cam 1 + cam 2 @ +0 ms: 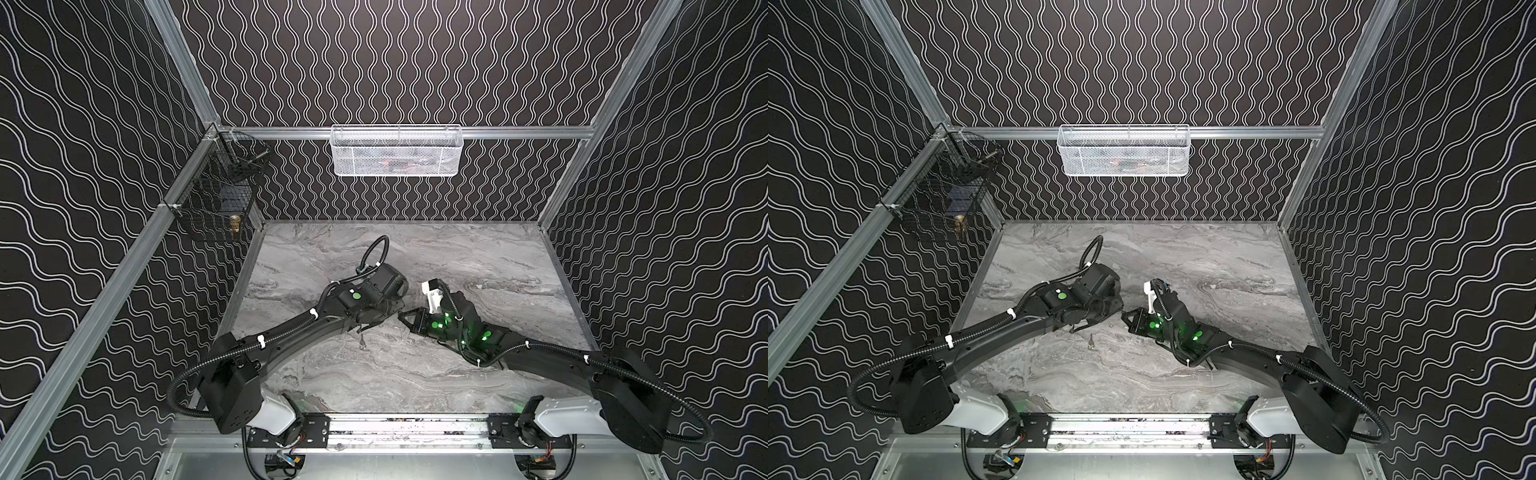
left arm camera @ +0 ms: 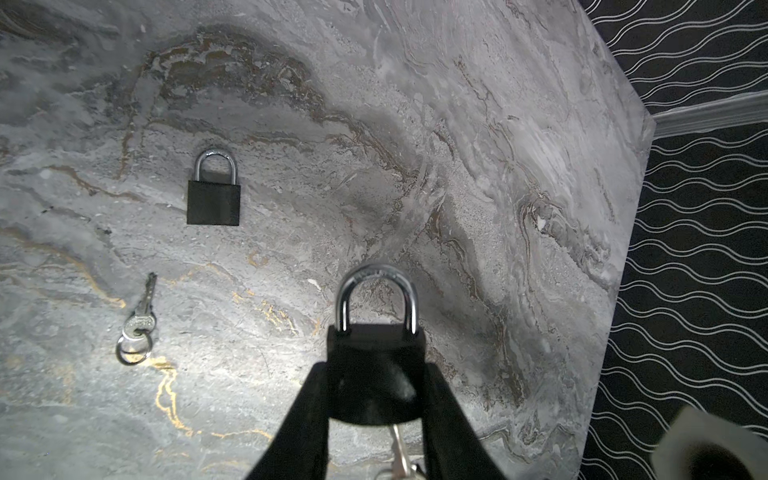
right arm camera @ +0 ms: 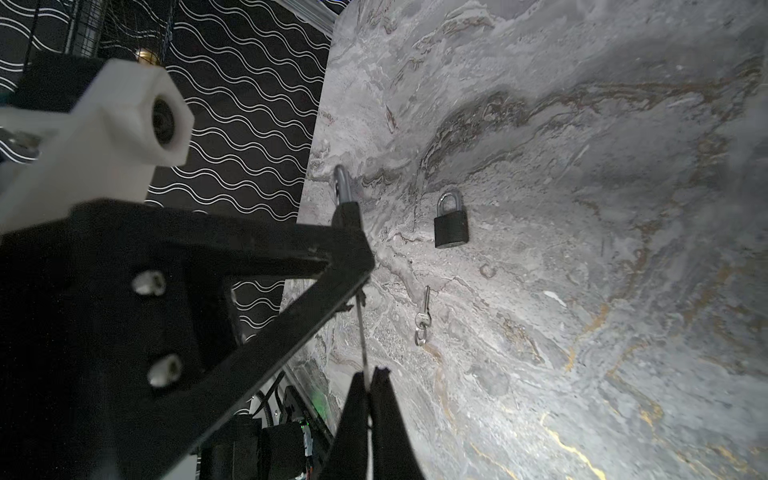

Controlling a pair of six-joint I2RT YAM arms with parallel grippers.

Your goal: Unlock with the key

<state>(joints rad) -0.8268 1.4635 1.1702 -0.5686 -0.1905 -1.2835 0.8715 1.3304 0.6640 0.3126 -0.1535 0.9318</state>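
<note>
A: Item one, padlock (image 2: 375,347)?
B: Clamped in left pincer (image 2: 376,374), shackle pointing away, underside bared toward the right pincer (image 3: 370,372).
A: Item two, key (image 3: 360,328)?
B: Pinched in closed right pincer, tip at that underside, probably seated; edge-on, hard to tell.

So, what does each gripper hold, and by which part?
Left gripper: padlock, by its black body. Right gripper: key, by the end away from the padlock.
</note>
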